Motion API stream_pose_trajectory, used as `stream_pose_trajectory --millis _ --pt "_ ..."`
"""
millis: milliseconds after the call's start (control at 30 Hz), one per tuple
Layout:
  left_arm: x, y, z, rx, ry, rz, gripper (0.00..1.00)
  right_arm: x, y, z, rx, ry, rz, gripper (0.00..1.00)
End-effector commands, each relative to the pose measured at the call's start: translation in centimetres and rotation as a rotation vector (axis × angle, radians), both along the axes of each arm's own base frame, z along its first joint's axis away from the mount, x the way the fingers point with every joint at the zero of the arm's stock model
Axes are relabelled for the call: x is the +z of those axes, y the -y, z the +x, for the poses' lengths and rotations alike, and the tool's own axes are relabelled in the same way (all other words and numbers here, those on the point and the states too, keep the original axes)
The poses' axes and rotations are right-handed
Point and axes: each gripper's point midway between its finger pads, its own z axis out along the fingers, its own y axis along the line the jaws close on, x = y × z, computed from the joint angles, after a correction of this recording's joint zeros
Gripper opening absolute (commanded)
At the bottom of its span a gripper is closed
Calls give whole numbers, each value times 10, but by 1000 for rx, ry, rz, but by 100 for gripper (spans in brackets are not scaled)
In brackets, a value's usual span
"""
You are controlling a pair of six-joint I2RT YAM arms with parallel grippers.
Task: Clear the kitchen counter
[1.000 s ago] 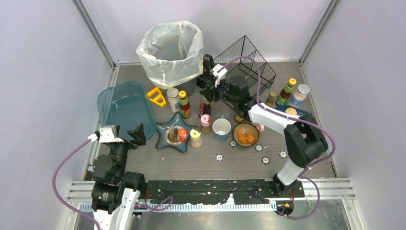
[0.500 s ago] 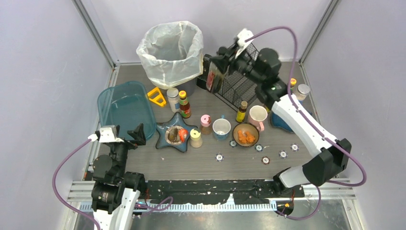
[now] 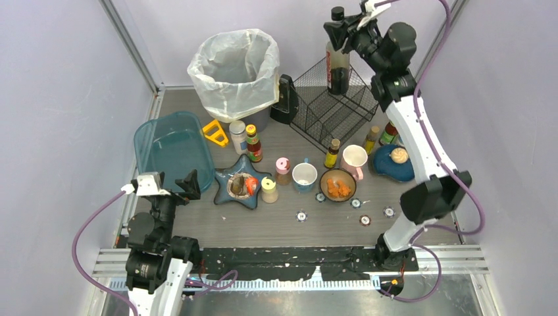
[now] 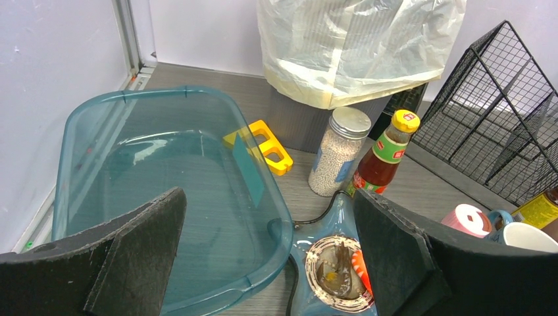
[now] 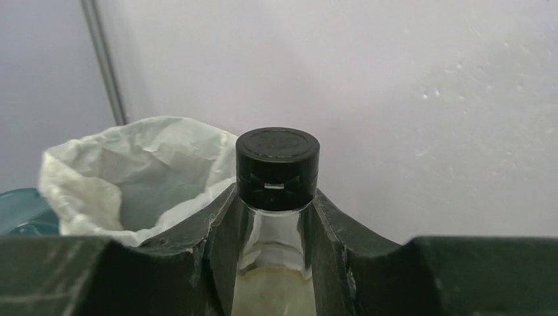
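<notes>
Hanging from the right gripper (image 3: 338,29), a tall bottle (image 3: 337,69) is held upright and high at the back right, over the rack (image 3: 329,112); the jaws are clamped on its neck just under the black cap (image 5: 278,161), one finger on each side. The left gripper (image 4: 270,204) is held well up at the front left beside the tub (image 3: 168,141), its jaws spread wide and holding nothing. The counter (image 3: 263,227) lies below both arms and carries many jars, cups and dishes between tub and rack, so the clearing looks far from done.

The step in hand appears to be stowing this bottle in the rack, though the bin (image 3: 233,66) is also near. To do it well, keep the bottle plumb, since a neck grip lets a heavy body swing; move slowly sideways so the dark liquid in its lower part does not slosh. Line the base up over an open cell before descending; which cell lies beneath it I cannot tell from here. Come straight down, clear of the wire rim, because a catch there could tip the rack or twist the bottle out of the jaws. Let go only once the base is seated; then rise straight up past the cap.
</notes>
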Motion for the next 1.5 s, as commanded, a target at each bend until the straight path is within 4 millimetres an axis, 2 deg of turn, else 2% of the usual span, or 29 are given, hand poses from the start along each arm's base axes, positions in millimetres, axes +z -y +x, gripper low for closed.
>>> stream_pose_trajectory --millis 0,100,200,233,267,300,333,433,467,800,1100,1467 --pt "15 3 1 -15 26 8 99 52 17 18 -32 163 39 5" --pt "11 3 5 -16 4 15 99 47 27 46 -54 172 36 5" --pt "8 4 9 -16 -20 21 99 49 34 65 -63 192 53 5" --pt "7 4 10 -15 -28 24 99 39 38 78 -70 182 59 5" --pt "6 3 11 -13 -34 25 99 42 41 81 -73 194 62 5" --pt "4 3 12 -12 -42 28 99 32 43 93 -73 180 79 5" --pt "3 3 13 -8 -48 30 99 35 44 94 -65 203 86 5" --pt "0 2 16 -4 -65 34 99 11 49 117 -69 172 104 5" --pt "0 2 16 -2 -70 35 99 9 49 119 -67 176 105 5" --pt "-3 2 20 -5 -91 42 99 -62 64 162 -106 146 95 5" --pt "-5 2 21 -4 -96 44 99 -108 73 179 -140 127 61 5" --pt "-4 3 21 -12 -94 44 99 -142 73 170 -59 163 28 5"
